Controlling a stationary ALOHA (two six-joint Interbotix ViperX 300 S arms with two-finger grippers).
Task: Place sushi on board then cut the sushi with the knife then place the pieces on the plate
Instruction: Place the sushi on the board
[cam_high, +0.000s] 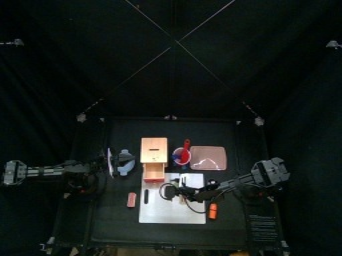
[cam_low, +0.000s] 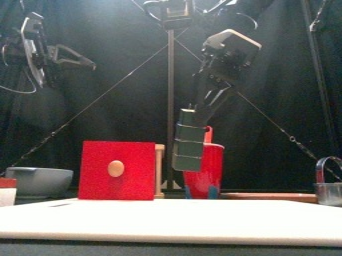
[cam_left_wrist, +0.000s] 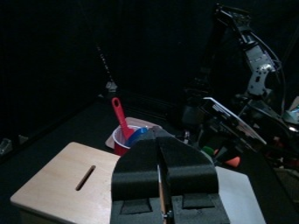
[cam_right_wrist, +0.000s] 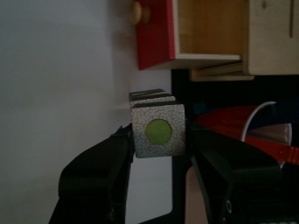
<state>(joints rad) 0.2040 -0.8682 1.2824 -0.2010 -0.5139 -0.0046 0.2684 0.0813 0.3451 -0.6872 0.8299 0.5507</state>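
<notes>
- left hand: jaws pressed together, holding nothing, hanging over the blue-grey bowl at the table's left side
- blue-grey bowl: far left in the front view, partly cut off by the edge
- small orange-red thing on the table just left of the white board; too small to name
- wooden box's red drawer front faces the front
- red cup is beside the box, with a red knife handle sticking up; the front view hides it partly behind the roll
- sushi roll: upright, up in the air, clear of the board
- right hand: jaws clamped on the roll's two sides, green centre showing
- pink tray: behind the board, right of the cup
</notes>
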